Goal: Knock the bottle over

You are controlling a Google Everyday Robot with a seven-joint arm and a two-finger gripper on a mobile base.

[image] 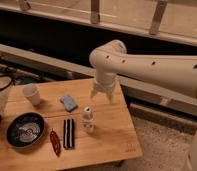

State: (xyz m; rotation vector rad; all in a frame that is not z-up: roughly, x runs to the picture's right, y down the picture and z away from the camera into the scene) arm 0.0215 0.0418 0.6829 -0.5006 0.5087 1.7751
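**A:** Where is the bottle (pixel 87 119) standing?

**B:** It is standing upright on the wooden desk (pixel 114 142), with its pale cap pointing up. Nothing is touching it.

**A:** And where is the gripper (pixel 103 96) hanging?

**B:** It is hanging high above the desk. As the camera sees it, it is sitting slightly to the right of the bottle and apart from it. The white arm (pixel 152 70) is reaching in from the bottle's right and bending down to the gripper.

**A:** What are the jaws doing?

**B:** They are pointing down at the desk and appear to be standing apart, gripping nothing.

**A:** What is lying around the bottle?

**B:** A black-and-white striped strip (pixel 68 133) is lying just to the left of the bottle. A thin red thing (pixel 54 141) is lying one step further left. A small blue pad (pixel 68 102) is resting behind the bottle and to its left. A white cup (pixel 31 94) is standing further out the same way. A dark bowl (pixel 25 131) is sitting well to the bottle's left, near the desk's end.

**A:** Is anything leaning on the bottle?

**B:** No, the strip is lying close beside it, but I cannot tell whether they are touching.
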